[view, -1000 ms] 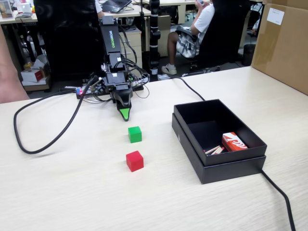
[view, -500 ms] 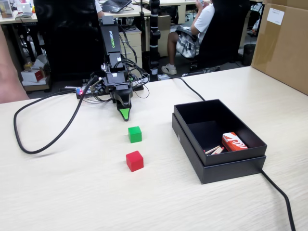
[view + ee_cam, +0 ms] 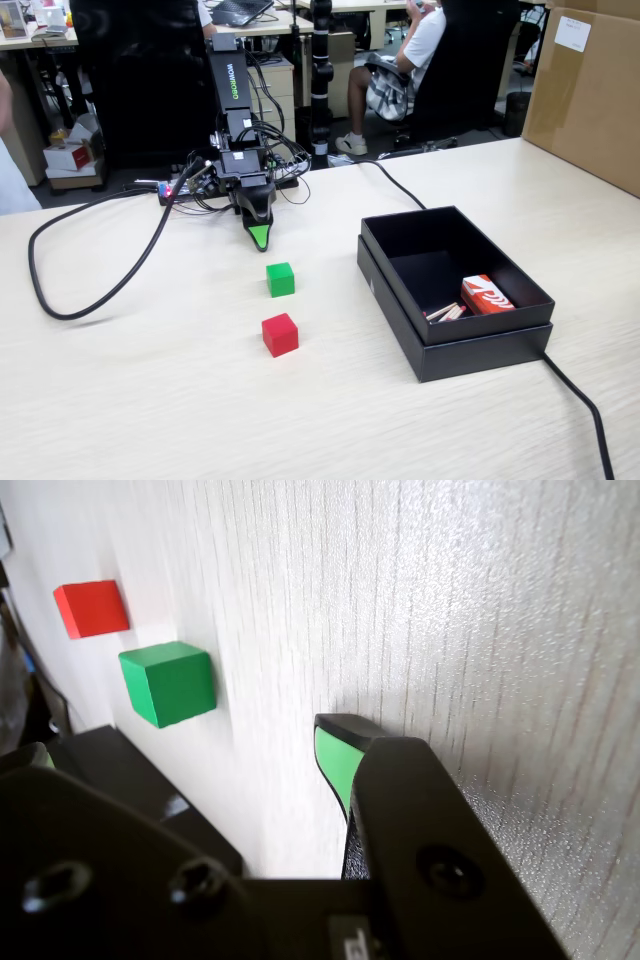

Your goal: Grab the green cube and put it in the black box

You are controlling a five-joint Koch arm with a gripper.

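Fixed view: black box (image 3: 452, 345) holds red-white pack (image 3: 486, 296) + sticks; green cube (image 3: 280, 279) outside; claw (image 3: 259, 238) state can't tell.

Red cube (image 3: 280, 334) just beside green cube (image 3: 280, 279)

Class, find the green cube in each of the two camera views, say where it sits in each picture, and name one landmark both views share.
Fixed view: the green cube sits left of centre on the table, below the gripper and above the red cube.
Wrist view: the green cube is at upper left, just below the red cube.
Shared landmark: the red cube, the green cube's nearest neighbour in both.
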